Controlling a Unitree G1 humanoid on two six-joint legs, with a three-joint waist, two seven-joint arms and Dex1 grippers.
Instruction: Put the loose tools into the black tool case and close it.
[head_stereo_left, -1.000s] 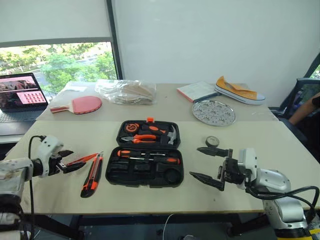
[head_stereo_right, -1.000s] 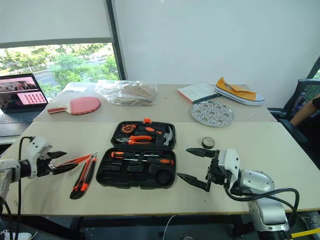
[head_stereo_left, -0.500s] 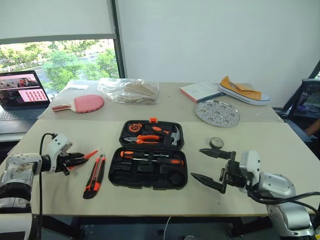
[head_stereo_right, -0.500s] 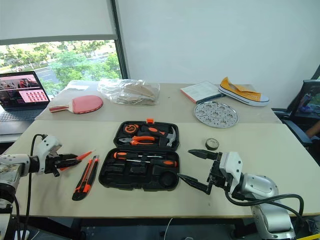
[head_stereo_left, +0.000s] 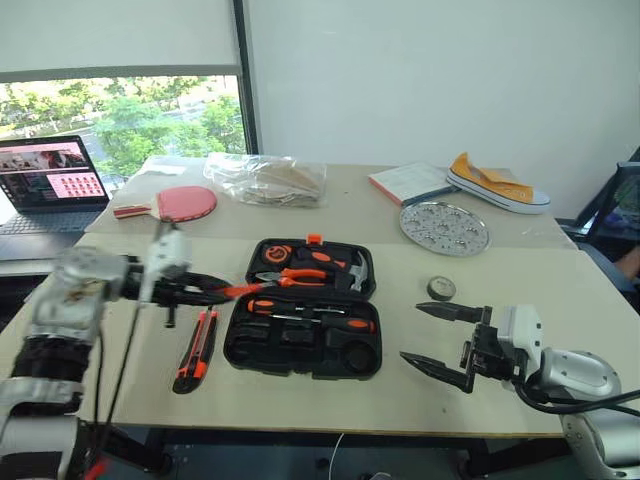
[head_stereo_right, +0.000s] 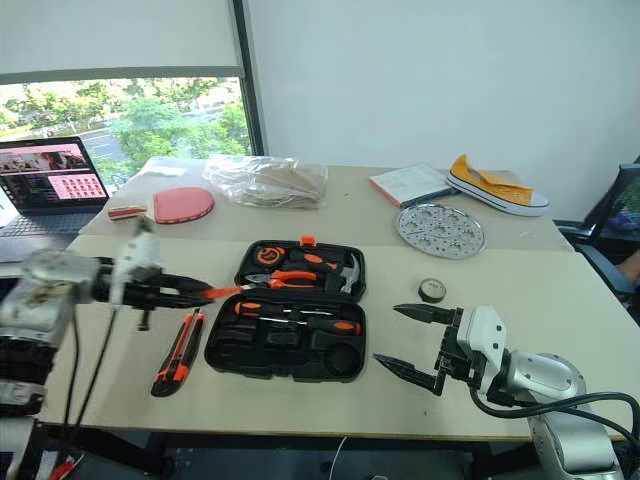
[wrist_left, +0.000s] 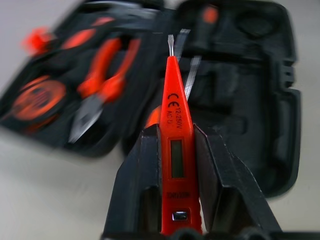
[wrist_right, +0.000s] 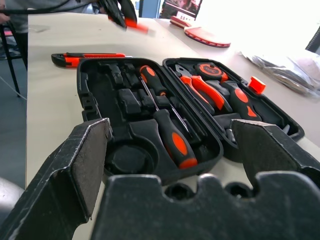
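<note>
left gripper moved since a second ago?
Yes. The left gripper, shut on the orange tester screwdriver, has swung from left of the utility knife to the open tool case's left edge.

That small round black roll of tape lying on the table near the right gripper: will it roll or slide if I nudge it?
The small round black roll of tape lies flat on its face on the beige table, so it would probably slide, not roll. It looks compact and rigid, likely light. Its rounded rim may slip between the open right gripper fingers unless gripped across the middle.
</note>
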